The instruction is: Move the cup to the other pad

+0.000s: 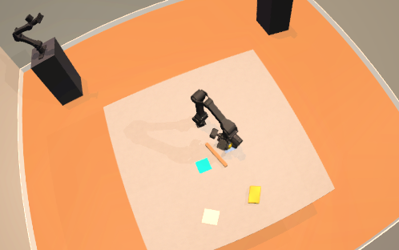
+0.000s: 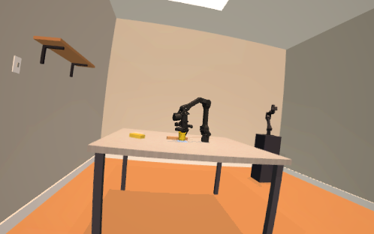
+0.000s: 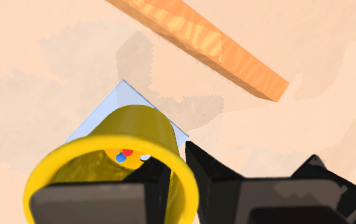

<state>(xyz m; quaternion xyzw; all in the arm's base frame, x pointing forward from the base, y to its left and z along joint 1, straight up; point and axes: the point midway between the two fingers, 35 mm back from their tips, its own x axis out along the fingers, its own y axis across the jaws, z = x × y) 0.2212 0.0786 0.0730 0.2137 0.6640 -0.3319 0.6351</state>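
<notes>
On the pale tabletop [image 1: 172,160] [image 2: 188,151] there are one round yellow cup [image 2: 182,136] [image 3: 112,139], three flat square pads, one long orange wooden bar [image 1: 216,155] [image 2: 172,138] [image 3: 210,45] and one yellow rectangular block [image 1: 254,194] [image 2: 137,135].
</notes>
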